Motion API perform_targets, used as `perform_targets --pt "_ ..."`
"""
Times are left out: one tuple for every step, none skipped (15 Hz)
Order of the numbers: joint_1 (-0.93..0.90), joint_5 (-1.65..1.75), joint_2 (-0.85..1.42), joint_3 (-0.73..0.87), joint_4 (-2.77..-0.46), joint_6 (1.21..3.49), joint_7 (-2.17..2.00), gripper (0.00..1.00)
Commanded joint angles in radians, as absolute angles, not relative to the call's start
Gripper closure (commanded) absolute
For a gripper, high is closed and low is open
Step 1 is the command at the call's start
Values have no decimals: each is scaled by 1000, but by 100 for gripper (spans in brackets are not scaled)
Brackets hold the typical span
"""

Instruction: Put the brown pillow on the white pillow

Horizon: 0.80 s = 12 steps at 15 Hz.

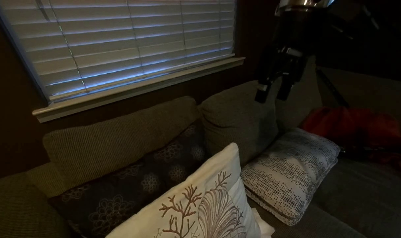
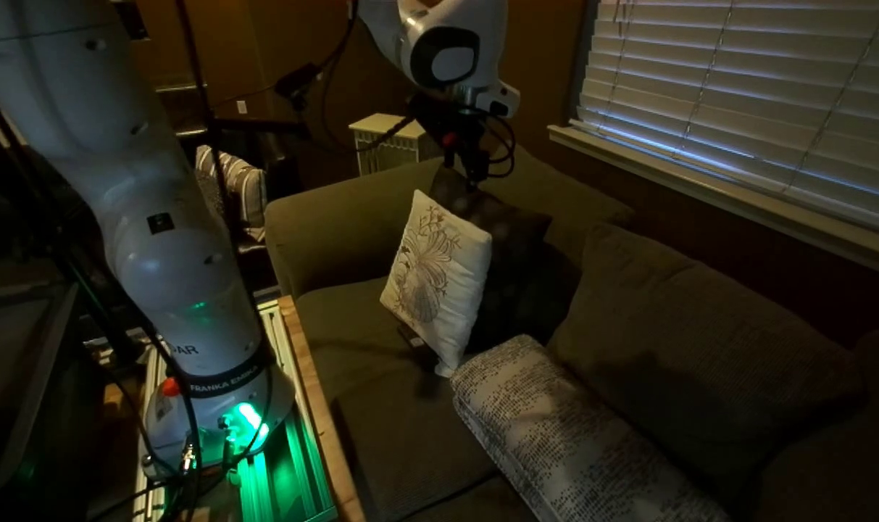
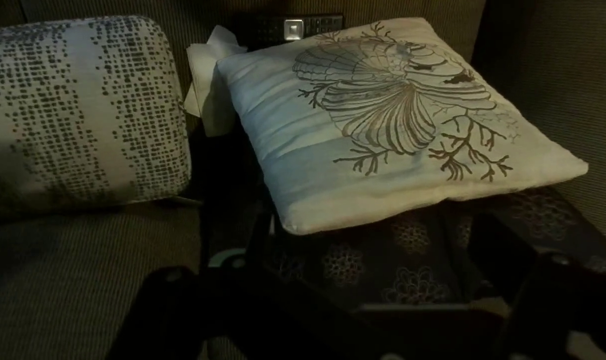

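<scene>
Claw (image 1: 272, 95), jaws apart, hangs above the square, dark brown, flower-patterned fabric pillow (image 1: 139, 181), which lies partly behind the square, cream, embroidered fabric pillow (image 1: 203, 203).

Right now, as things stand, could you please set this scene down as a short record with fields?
Brown floral pillow: in front of the olive back cushion, partly hidden behind the cream embroidered pillow in both exterior views
White speckled pillow: resting on the olive couch seat
Cream embroidered pillow: tilted, with a shell-and-coral design
Fingers: spread apart, holding nothing
Remote control: just past the cream embroidered pillow in the wrist view
Window blinds: lowered
Task state: brown floral pillow not yet on the white speckled pillow
</scene>
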State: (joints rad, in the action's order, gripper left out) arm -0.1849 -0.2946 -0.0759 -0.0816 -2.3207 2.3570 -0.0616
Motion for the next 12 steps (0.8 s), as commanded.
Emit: perform_targets --pt "-178 -229 75 -121 -2211 2403 -96 0" --pt "-180 -234 84 -128 -2206 2404 -79 0" --pt "-180 -285 74 -137 -2211 2393 -29 0" --pt "-172 -259 57 -133 -2239 2398 -70 0" --pt "-173 -261 69 -139 -2230 2398 -61 0" --pt "-173 -262 74 -142 -2224 2398 -59 0" --pt "-174 -262 74 -143 -2222 2398 -57 0" --pt "-174 -262 74 -143 -2219 2398 -56 0" --pt "-174 -262 74 -143 -2219 2398 -55 0" --pt "-174 -262 74 -143 -2219 2398 -54 0" --pt "-174 -262 74 -143 -2219 2398 -54 0" --pt "-173 -262 74 -143 -2219 2398 -54 0"
